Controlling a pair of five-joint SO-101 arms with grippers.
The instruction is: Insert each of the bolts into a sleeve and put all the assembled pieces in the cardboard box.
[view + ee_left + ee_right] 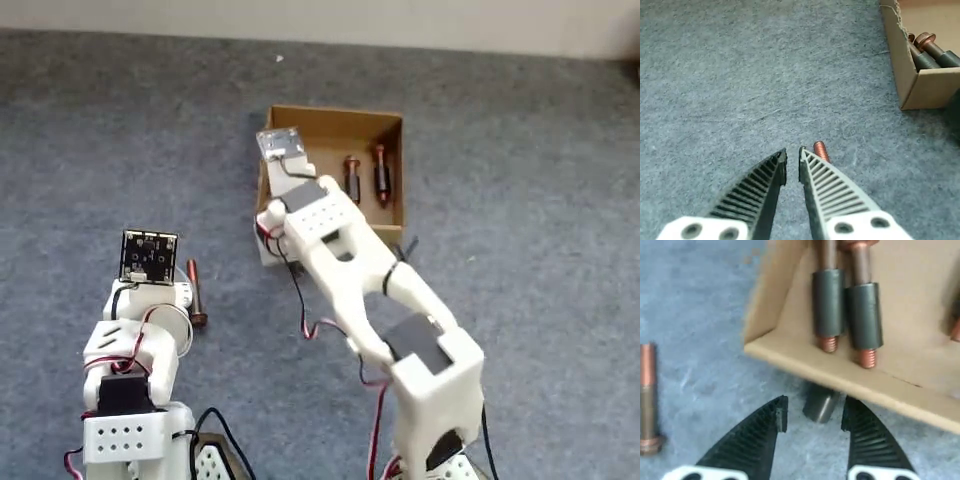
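High view looks down; 2 wrist views sit low behind their jaws; all share the cardboard box (pixel 335 135).

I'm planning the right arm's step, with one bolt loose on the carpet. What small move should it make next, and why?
Probably shut the right claw on the dark grey metal sleeve: it lies on the grey carpet between the open fingers, just outside the cardboard box's wall, and the loose copper bolt needs it.
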